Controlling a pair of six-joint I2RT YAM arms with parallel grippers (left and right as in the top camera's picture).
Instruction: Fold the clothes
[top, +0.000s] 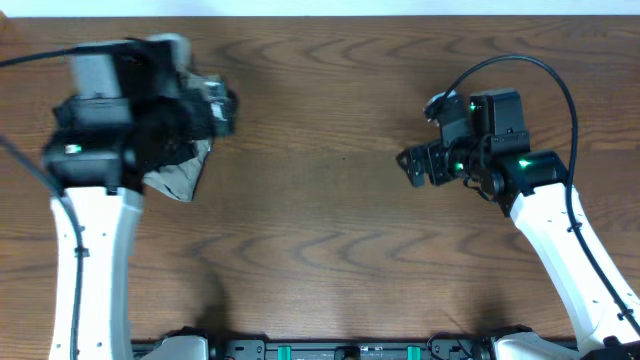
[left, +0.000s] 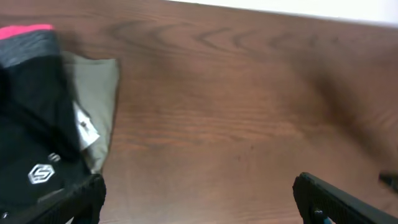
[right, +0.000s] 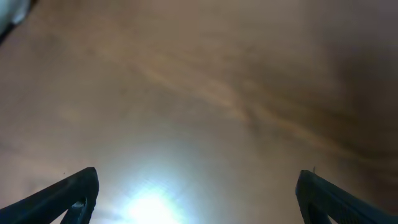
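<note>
The clothes, a black garment with a small white hexagon logo (left: 31, 155), lie bunched at the far left of the left wrist view. In the overhead view my left arm hides most of them. My left gripper (left: 199, 205) is open and empty. Its left finger sits by the black fabric's edge and bare table lies between the fingers. It also shows in the overhead view (top: 218, 104). My right gripper (right: 198, 193) is open and empty above bare table, far right of the pile; it also shows in the overhead view (top: 412, 166).
A khaki garment (left: 96, 87) lies under the black one, its corner showing in the overhead view (top: 178, 176). Another black garment with a grey band and pink-red trim (left: 28, 40) lies behind. The wooden table (top: 320, 230) has its far edge near the top.
</note>
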